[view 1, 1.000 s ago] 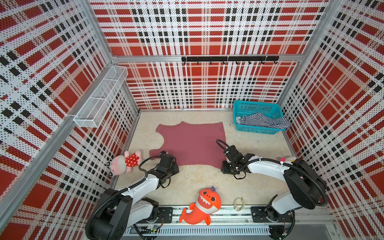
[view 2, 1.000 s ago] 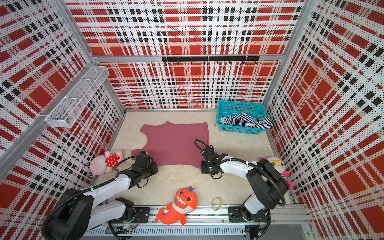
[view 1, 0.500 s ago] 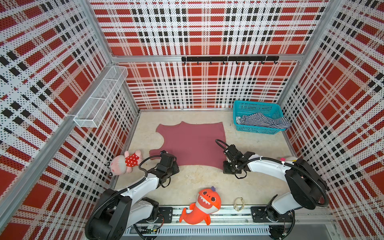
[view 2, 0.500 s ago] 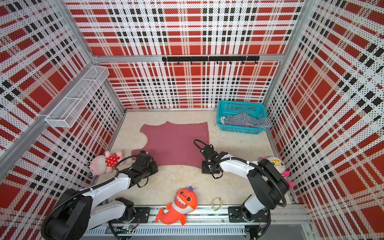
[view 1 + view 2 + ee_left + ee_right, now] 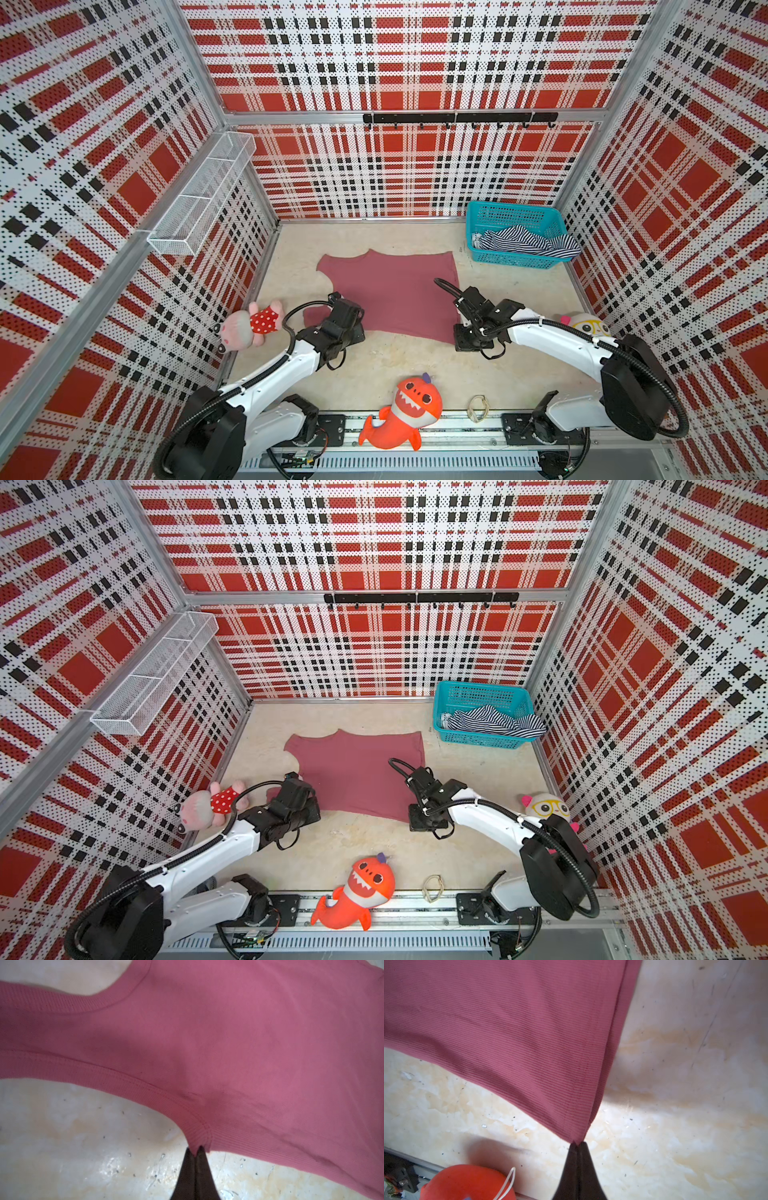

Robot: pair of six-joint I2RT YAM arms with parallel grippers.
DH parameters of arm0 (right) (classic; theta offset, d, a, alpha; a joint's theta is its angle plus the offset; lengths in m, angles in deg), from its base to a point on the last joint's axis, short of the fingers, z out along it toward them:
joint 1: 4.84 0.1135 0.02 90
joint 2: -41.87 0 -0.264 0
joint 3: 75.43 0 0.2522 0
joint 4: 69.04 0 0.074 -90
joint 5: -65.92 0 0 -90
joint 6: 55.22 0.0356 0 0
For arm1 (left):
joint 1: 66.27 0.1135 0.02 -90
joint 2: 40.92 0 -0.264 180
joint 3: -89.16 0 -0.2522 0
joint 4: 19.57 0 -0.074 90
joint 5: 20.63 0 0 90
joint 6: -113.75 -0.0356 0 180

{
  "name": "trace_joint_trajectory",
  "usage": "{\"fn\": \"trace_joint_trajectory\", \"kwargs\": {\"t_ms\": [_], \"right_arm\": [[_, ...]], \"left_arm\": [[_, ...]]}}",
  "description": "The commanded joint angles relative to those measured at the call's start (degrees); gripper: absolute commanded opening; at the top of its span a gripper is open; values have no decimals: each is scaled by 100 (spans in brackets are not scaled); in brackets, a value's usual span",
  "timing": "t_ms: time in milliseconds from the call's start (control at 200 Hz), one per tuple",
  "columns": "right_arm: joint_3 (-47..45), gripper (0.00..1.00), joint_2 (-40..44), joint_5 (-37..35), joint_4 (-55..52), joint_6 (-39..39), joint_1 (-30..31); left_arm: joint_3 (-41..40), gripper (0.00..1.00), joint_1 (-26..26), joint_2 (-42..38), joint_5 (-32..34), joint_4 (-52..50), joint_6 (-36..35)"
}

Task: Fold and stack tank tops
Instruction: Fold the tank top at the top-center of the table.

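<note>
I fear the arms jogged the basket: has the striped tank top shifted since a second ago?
No. The striped tank top lies as before in the teal basket, one end still draped over its rim by the right wall.

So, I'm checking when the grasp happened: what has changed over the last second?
The right end effector edged slightly nearer the robot's base and closed on the hem corner of the rose-maroon tank top. Unchanged: the left end effector pinching the armhole edge, the cloth spread flat, the striped tank top in the teal basket.
</note>
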Motion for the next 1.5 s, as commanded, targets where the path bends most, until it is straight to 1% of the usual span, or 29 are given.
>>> {"fn": "trace_joint_trajectory", "kwargs": {"t_ms": [0, 175, 226, 251, 376, 767, 892, 1213, 1498], "right_arm": [[295, 0, -219, -108, -272, -352, -89], [745, 0, -472, -260, -332, -688, -333], [916, 0, -576, -307, -364, -705, -414], [984, 0, -617, -349, -377, -902, -445], [1254, 0, -802, -419, -380, -1084, -624], [1903, 0, -1544, -639, -261, -1673, -988], [2159, 0, -1791, -912, -325, -1859, -1052], [2714, 0, -2377, -1130, -294, -2294, -1245], [3141, 0, -2897, -1133, -214, -2559, -1387]], "left_arm": [[407, 0, 91, 336, 307, -516, -530], [804, 0, 254, 843, 12, -324, -962], [935, 0, 284, 971, 34, -308, -1070], [999, 0, 297, 1038, 43, -303, -1137], [1241, 0, 402, 1310, 48, -217, -1369], [1723, 0, 575, 2109, -73, 162, -1823], [1984, 0, 588, 2401, -16, 173, -2118], [2395, 0, 632, 2973, -16, 283, -2388], [2614, 0, 727, 3343, -43, 349, -2566]]}}
